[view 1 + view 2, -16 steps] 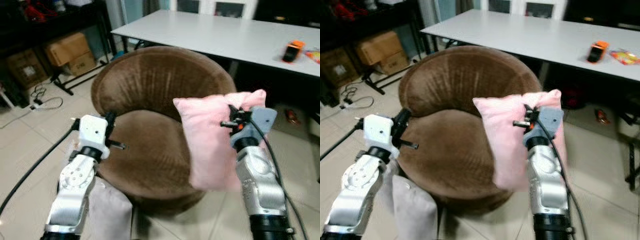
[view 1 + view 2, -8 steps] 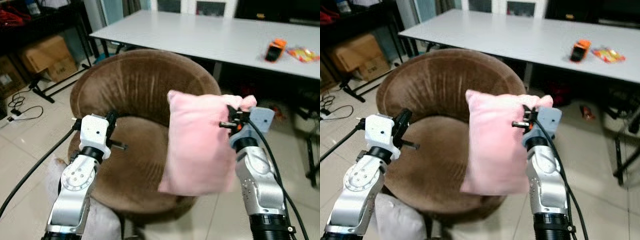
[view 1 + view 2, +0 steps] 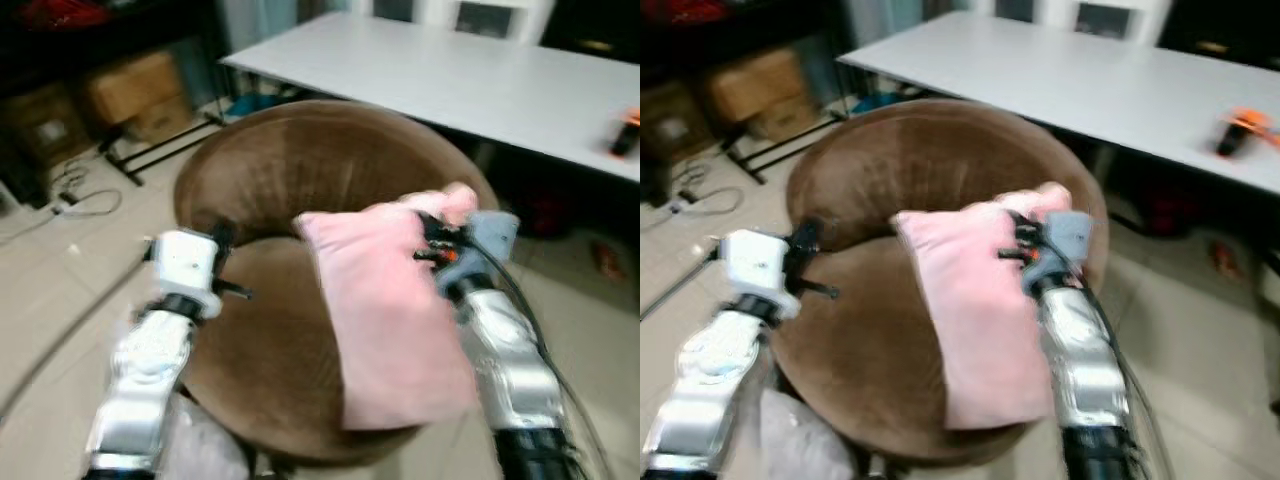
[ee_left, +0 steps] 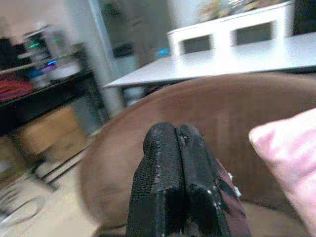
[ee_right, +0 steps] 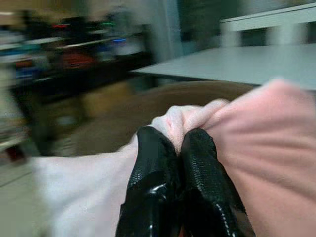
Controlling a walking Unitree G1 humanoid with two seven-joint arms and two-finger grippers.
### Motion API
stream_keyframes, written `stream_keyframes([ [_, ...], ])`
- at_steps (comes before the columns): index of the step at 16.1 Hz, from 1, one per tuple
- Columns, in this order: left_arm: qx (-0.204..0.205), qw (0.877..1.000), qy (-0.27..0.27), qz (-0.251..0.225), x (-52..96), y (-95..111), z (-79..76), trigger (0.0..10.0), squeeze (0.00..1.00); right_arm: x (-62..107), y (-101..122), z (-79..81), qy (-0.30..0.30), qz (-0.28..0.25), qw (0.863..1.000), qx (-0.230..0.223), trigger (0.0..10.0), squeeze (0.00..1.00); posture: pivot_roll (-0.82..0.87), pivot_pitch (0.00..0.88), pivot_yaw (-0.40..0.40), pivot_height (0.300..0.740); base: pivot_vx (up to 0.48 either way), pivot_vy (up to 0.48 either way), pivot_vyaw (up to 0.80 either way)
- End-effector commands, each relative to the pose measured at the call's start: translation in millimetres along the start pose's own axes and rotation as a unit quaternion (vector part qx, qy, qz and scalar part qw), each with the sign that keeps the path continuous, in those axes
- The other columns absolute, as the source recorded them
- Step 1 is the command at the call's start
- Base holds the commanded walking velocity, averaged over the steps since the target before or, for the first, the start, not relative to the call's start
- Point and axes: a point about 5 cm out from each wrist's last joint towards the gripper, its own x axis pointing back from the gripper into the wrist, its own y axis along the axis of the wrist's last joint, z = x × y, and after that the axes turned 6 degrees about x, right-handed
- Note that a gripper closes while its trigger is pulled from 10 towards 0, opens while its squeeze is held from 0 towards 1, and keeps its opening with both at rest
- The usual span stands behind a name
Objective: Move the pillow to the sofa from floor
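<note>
Pink pillow [image 3: 400, 320] hangs off the floor, pinched at its top corner by the right pincer [image 5: 173, 148], whose two black fingers [image 5: 150, 173] are clenched on a bunched fold of fabric. In the head views the pillow dangles over the front-right part of the brown round sofa [image 3: 300, 170], roughly 4 o'clock of the seat centre; whether its lower edge touches the seat rim cannot be told owing to blur. Left pincer [image 4: 177, 136] hovers at approx. 9 o'clock of the seat, just inside the sofa's left edge, fingers pressed together on nothing. A white worktop [image 3: 450, 70] stands behind the sofa at 12 o'clock, bearing a small orange item [image 3: 1240, 130] near its right end; cardboard boxes [image 3: 130, 95] sit at 10 o'clock by a dark rack. A pale grey cushion-like object [image 3: 800, 430] lies on the floor below the left arm; identity unclear. Progress, judged: pick-up done, carry nearly done. Left to do: bring pillow fully over the seat, lower it, release, withdraw the arm.
</note>
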Motion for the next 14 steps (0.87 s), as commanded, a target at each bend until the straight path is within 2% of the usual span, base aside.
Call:
stream_keyframes([
  [1,-0.001,1.000,-0.007,-0.005,-1.1,2.8,-4.9,10.0,0.00,0.4,12.9,-4.5,0.015,-0.024,1.000,0.007,10.0,0.00,0.01,0.000,0.040,0.740,0.345,0.000,0.00],
  [3,-0.002,1.000,-0.006,-0.005,-0.3,2.8,-4.7,10.0,0.00,-0.1,15.9,-3.1,0.035,-0.026,0.999,0.007,10.0,0.00,0.01,0.000,0.038,0.740,0.317,0.000,0.00],
  [5,-0.001,1.000,-0.014,-0.006,1.1,3.3,-5.7,10.0,0.00,-1.9,20.0,0.7,0.061,-0.026,0.998,0.008,10.0,0.00,0.02,0.000,0.037,0.740,0.000,0.000,0.00],
  [6,-0.012,0.999,-0.042,0.003,4.8,2.3,-6.4,10.0,0.00,-5.1,24.8,4.7,0.079,-0.029,0.996,0.011,10.0,0.00,0.02,0.000,0.036,0.740,0.000,0.000,0.00],
  [9,-0.026,0.997,-0.074,0.018,11.1,-0.7,-6.2,10.0,0.00,-6.9,27.1,9.6,0.103,-0.024,0.994,0.012,10.0,0.00,0.02,0.000,0.032,0.740,0.000,0.000,0.00],
  [14,-0.052,0.992,-0.097,0.056,28.9,-10.0,5.1,10.0,0.00,-8.0,33.9,29.1,0.188,-0.017,0.982,0.011,10.0,0.00,0.02,0.022,0.011,0.740,0.000,0.000,0.00],
])
